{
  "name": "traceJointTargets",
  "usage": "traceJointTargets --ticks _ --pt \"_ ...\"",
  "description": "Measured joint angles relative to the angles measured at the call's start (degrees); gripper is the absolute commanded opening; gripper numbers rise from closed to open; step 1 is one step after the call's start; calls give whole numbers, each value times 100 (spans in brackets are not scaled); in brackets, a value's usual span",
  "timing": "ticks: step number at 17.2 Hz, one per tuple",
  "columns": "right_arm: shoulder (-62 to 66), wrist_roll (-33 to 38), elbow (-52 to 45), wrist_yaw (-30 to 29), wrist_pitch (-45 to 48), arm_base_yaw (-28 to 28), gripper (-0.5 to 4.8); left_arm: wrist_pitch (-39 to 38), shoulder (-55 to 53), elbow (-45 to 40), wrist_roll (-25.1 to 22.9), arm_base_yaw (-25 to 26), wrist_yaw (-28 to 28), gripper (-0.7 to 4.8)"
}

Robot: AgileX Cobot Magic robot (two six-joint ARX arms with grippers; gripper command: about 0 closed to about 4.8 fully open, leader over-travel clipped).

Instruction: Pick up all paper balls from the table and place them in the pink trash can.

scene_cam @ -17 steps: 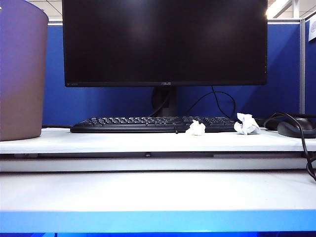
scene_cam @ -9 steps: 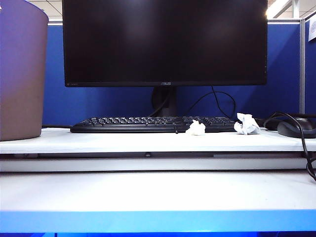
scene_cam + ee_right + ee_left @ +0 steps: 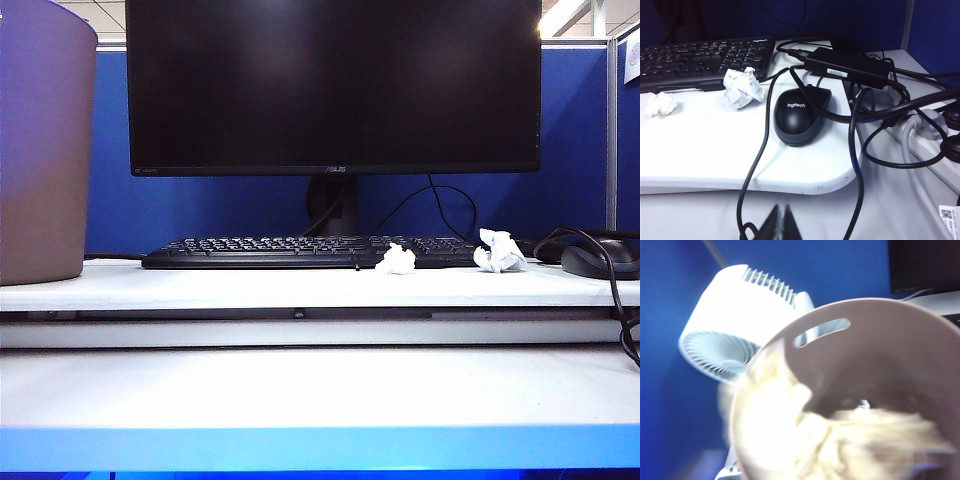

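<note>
Two white paper balls [image 3: 397, 260] [image 3: 499, 252] lie on the raised shelf of the table [image 3: 300, 390], in front of the keyboard. The right wrist view shows the same two balls [image 3: 742, 88] [image 3: 661, 104]. My right gripper [image 3: 781, 222] hovers shut and empty over the table, well short of them. The pink trash can [image 3: 40, 150] stands at the far left. In the left wrist view its rim [image 3: 875, 305] opens just below the camera. A blurred tan paper ball [image 3: 840, 440] fills the near part of that view and hides my left gripper's jaws. Neither gripper shows in the exterior view.
A black monitor [image 3: 335, 85] and keyboard [image 3: 300, 250] stand on the shelf. A black mouse [image 3: 800, 115], a power adapter [image 3: 847, 65], tangled cables [image 3: 855, 150] and a power strip [image 3: 935, 135] crowd the right end. A white fan [image 3: 735, 315] stands behind the trash can.
</note>
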State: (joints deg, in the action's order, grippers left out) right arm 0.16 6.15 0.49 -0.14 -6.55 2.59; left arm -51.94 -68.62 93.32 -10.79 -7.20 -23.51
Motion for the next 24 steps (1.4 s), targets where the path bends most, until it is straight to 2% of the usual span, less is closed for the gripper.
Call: traceJointTargets --ticks 10,11,13,15,16,18,21,24 --pt "0 0 0 0 0 0 -5 225 0 0 -15 -4 50 479" --pt "0 0 -2 -2 0 0 -5 341 0 0 -15 -2 367 479" --pt "0 0 -2 -2 0 0 -5 651 0 0 94 -7 1598 479" --pt "0 0 -2 0 0 0 -5 1368 -57 0 800 -57 3709 479" --pt "0 0 -2 -2 0 0 -5 1648 -133 2 1005 -212 4052 479" --pt "0 0 0 -2 0 0 -5 2114 -579 2 1154 -1128 4262 479" --pt "0 0 -2 -2 0 0 -5 2533 -1412 0 1189 -2203 4238 479" --pt "0 0 -2 4 0 13 -5 3071 -2197 0 1200 -2889 4212 479"
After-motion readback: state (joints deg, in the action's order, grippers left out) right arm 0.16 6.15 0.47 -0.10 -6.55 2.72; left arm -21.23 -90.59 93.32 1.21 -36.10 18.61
